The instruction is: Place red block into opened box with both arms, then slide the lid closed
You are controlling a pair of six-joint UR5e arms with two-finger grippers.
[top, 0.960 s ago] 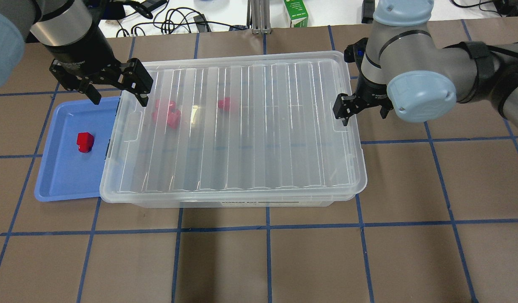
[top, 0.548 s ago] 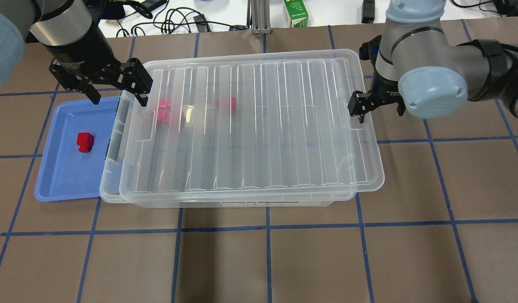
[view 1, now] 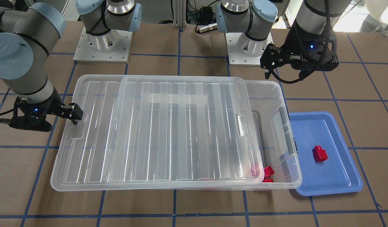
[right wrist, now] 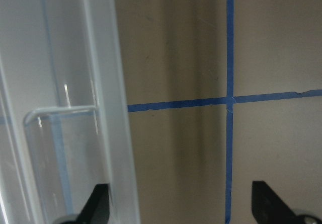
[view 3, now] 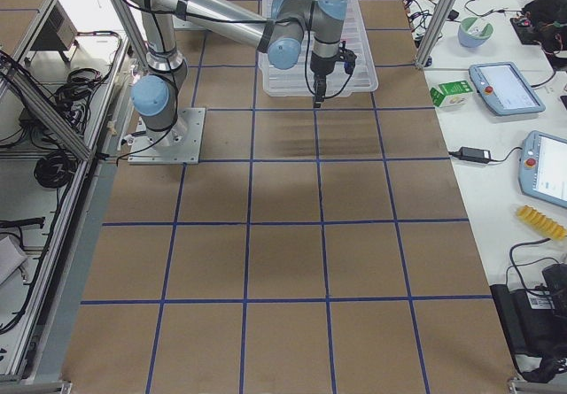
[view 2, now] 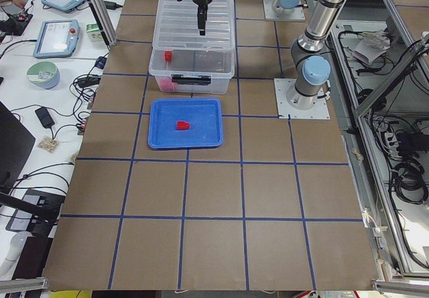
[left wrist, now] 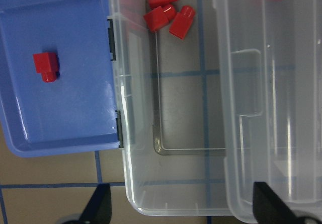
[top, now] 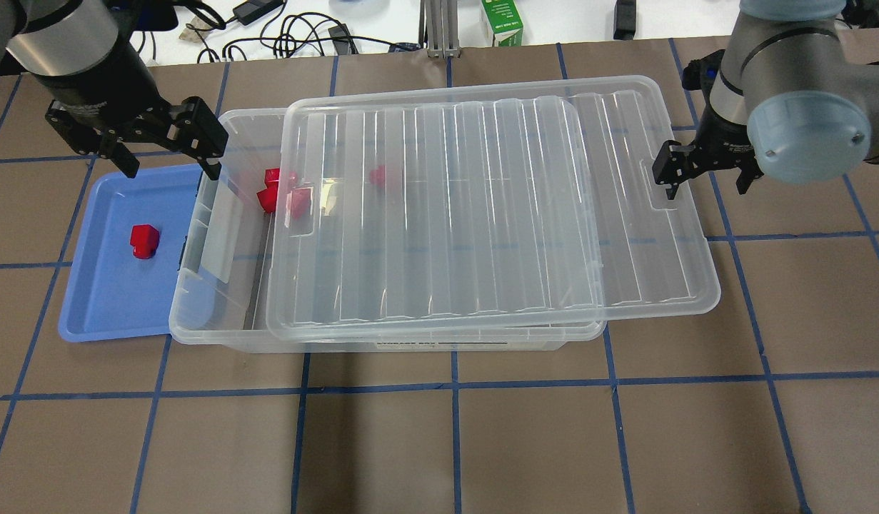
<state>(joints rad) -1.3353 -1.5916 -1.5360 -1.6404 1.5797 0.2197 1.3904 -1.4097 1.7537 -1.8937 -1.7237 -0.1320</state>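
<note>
Clear ribbed lid [top: 482, 207] lies slid toward frame right; see-through plastic box [top: 218, 325] open at left. Left hand [top: 169, 170] and right hand [top: 707, 187] both gape; next, left likely grips the glossy red block [top: 143, 240]

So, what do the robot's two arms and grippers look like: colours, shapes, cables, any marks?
The left arm and right arm are silver-grey tubes with round light-blue joint caps. The left gripper and right gripper are black, each with two black fingers and a small blue light. A black cable runs down the left arm.
</note>
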